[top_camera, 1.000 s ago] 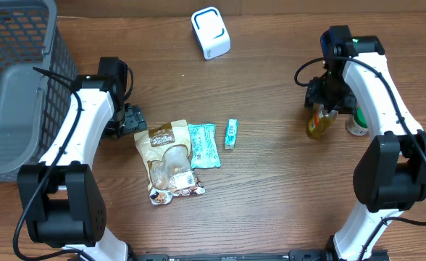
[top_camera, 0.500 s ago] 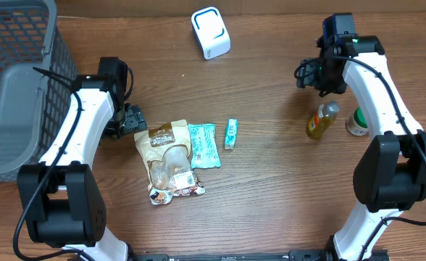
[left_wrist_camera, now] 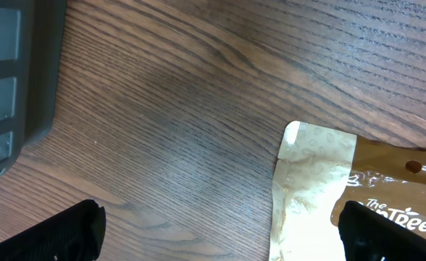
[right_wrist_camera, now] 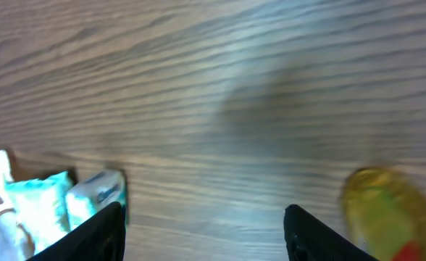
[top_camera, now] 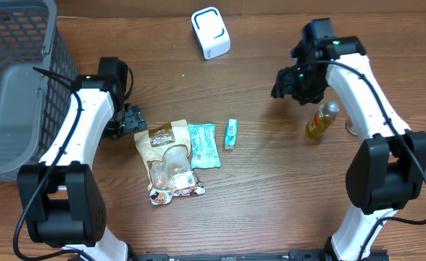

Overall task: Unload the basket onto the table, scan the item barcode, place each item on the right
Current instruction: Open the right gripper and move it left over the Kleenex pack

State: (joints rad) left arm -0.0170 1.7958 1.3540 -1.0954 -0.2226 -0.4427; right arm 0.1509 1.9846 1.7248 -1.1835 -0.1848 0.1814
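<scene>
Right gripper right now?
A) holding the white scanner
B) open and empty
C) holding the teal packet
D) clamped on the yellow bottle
B: the right gripper stands open with only bare wood between its jaws, and the yellow bottle sits apart from it on the table.

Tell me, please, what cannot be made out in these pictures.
- Overhead: no barcode shows on the teal packet or the bottle; the print is too small.
- Left wrist: the brown pouch is cut off by the right and bottom edges.
- Right wrist: the bottle is blurred and its label is unreadable.
- Overhead: the white scanner is too small to tell where its window faces.
</scene>
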